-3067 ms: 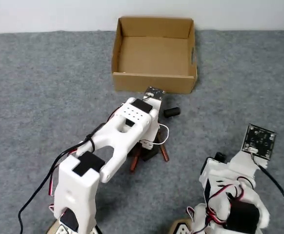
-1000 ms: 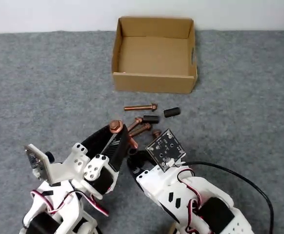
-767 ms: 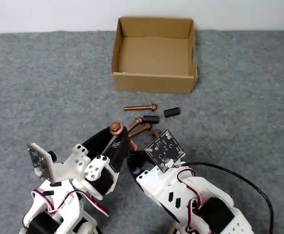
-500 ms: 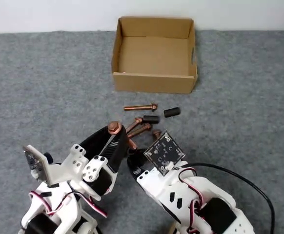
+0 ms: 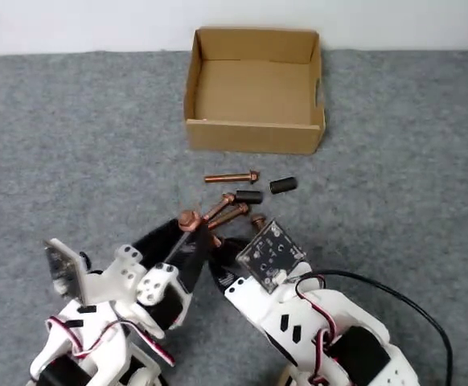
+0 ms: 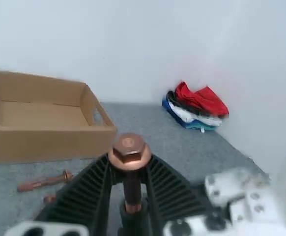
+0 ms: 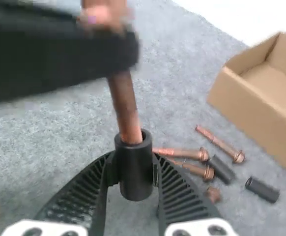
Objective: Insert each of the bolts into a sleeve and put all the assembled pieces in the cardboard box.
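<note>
My left gripper (image 6: 128, 163) is shut on a copper bolt (image 6: 128, 150), head up. The bolt's shank (image 7: 125, 105) runs down into a black sleeve (image 7: 134, 167), on which my right gripper (image 7: 133, 162) is shut. In the high view the two grippers meet at the front middle of the table, with the bolt head (image 5: 189, 219) at the tip of the left gripper (image 5: 187, 235). The right arm's camera board (image 5: 272, 251) covers most of the right gripper. The open cardboard box (image 5: 250, 137) stands at the back, with nothing in it.
Between the box and the grippers lie loose parts: a long bolt (image 5: 231, 177), two black sleeves (image 5: 248, 196) (image 5: 283, 185) and further bolts (image 5: 234, 214). Grey carpet spreads to both sides. A pile of clothes (image 6: 194, 105) lies by the wall.
Three seconds ago the left arm stretched over the pile and the right arm stood back. Over the last second the held bolt has sunk lower, toward the right gripper.
</note>
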Controlling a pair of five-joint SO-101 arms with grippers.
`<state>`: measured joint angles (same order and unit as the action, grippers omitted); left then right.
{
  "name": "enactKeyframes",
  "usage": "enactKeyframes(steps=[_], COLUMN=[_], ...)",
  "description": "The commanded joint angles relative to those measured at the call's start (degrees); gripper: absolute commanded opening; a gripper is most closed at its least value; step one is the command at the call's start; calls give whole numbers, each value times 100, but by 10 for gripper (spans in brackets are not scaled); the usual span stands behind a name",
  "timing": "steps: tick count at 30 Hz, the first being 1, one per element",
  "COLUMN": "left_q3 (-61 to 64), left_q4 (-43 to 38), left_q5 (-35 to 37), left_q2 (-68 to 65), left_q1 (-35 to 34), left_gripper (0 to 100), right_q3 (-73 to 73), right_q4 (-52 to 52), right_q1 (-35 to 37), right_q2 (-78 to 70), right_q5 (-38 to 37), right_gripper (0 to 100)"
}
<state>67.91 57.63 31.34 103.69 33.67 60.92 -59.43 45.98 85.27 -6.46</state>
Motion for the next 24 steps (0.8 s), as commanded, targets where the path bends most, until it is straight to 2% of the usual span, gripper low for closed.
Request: enactKeyframes(steps=[1,4,8,11,17,24], left_q3=[75,154,224,180,-242,-462], left_q4=[185,211,378,519,879,914], left_q5=[-88,-378,-563,-607,-826,-1125], left_q2=[-44,-44,-44,-35,-35,-35], left_q1=[334,369,352,308,53,-624], left_gripper=[6,31,137,179,188,188], right_q3=[-431,-431,-431,-431,-404,-387], right_q4=[251,251,251,251,251,242], right_q1=[-75,-75,-66,-66,-101,-110], right_q2=[4,4,4,13,4,4], right_q5=[-369,-571,-651,-651,-615,-615], right_gripper=[8,8,8,8,8,8])
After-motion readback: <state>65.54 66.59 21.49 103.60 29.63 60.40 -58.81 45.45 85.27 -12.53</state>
